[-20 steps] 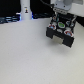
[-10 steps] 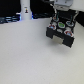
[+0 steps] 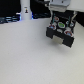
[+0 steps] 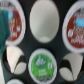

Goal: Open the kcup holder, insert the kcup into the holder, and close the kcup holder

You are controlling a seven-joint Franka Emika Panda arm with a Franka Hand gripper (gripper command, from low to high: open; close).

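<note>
Only the gripper has visibly shifted since a second ago: the black boxy kcup holder sits at the exterior view's far right on the white table, its tray of round slots exposed, the arm's gripper hovering above. Close up, the small green-topped kcup rests in a slot beside red-labelled pods. Whether the jaws are parted, I cannot tell.

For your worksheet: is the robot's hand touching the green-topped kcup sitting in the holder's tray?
Cannot tell. The wrist view looks down on the green-topped kcup in the kcup holder tray, but no fingers show beside it. The exterior view is too blurred to settle it.
</note>
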